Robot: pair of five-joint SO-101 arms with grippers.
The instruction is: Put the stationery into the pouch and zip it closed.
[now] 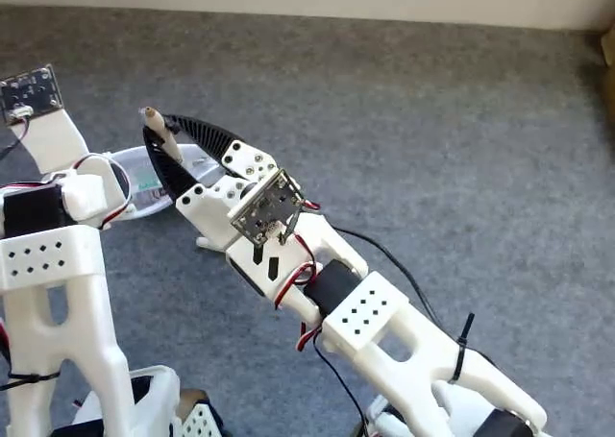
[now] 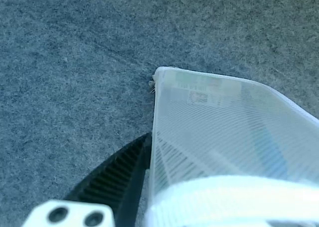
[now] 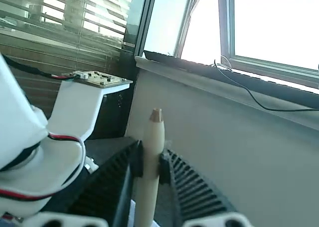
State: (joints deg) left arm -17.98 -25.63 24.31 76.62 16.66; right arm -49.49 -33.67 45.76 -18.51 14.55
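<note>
**Right claw and pen.** The right claw (image 1: 159, 134) is seen raised above the left part of the table (image 1: 432, 120), which is covered in grey felt. A cream pen (image 1: 151, 120) is clenched between its two black ribbed fingers (image 1: 207, 132). The pen is held tilted and off the table, and its end projects beyond the fingertips. In the right wrist view the pen (image 3: 152, 132) is seen pinched at mid-shaft by the claw (image 3: 151, 159), with its brownish end uppermost. A circuit board (image 3: 97, 79) on the other arm is seen beside it, and a window (image 3: 269, 22) behind.

**Left claw and pouch.** The pouch (image 1: 144, 181), made of white see-through mesh, is found on the left part of the table, well short of the far edge. It lies just below and beside the held pen and is partly covered by the left arm. In the left wrist view the pouch (image 2: 224, 127) is seen grasped at its near edge by the left claw (image 2: 152, 154). One black finger (image 2: 117, 179) is pressed against the mesh wall, and the ribs of the other are made out through the mesh. Pale shapes are visible inside the pouch, but what they are cannot be told. Whether the zip is open or closed cannot be told either.
</note>
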